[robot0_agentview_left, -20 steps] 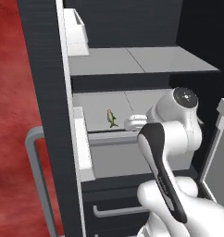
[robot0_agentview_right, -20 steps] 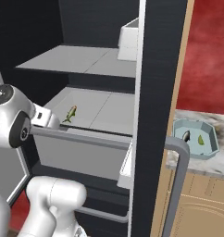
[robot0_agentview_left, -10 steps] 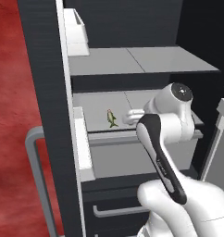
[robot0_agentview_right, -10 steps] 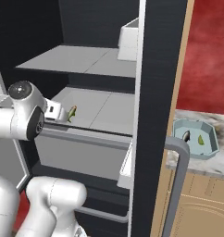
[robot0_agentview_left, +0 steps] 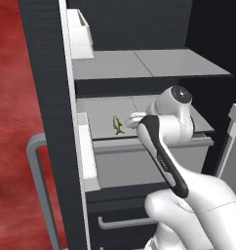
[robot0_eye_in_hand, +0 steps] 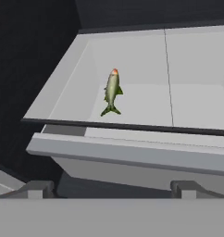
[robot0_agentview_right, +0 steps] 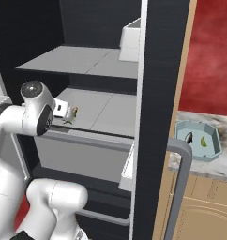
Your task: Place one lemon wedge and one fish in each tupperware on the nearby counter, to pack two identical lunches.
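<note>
Fish: small, olive-green, reddish head, lying flat on grey fridge shelf. Tupperware: pale blue, octagonal, open, on marbled counter; contains one dark fish, one yellow-green lemon wedge.

Glossy white rounded arm — dark joint bands, grey-capped elbow.

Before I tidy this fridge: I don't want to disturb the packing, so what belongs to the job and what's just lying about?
Job:
fish on the fridge shelf
blue tray on the counter, already holding two items
open pincer

Lying about:
white bin on the inside of the fridge door
</note>
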Motion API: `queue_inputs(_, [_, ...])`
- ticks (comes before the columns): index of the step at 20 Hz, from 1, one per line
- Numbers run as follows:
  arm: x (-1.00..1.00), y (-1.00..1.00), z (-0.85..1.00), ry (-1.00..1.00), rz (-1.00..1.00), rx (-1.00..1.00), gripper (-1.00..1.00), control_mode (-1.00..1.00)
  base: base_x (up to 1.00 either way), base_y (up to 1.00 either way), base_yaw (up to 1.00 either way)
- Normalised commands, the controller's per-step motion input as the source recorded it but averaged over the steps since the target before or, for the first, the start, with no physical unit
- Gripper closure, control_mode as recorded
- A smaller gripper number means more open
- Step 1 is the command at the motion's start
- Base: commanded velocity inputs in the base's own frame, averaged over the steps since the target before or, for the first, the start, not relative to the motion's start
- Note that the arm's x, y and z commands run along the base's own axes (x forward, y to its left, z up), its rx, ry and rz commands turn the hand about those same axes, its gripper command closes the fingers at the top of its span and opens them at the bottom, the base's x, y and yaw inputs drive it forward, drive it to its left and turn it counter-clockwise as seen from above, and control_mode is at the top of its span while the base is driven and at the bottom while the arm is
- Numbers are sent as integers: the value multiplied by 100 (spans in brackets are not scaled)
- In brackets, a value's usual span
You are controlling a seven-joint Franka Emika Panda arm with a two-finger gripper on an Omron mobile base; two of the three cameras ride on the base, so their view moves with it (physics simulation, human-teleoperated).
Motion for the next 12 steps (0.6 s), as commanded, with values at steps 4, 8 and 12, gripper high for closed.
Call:
queue_inputs(4, [50,0,-37,0,0,0,-100,-100,0,0,0])
queue_inputs(8, [53,3,-30,0,0,0,-100,-100,0,0,0])
queue_inputs(12, [51,13,-14,3,0,0,-100,-100,0,0,0])
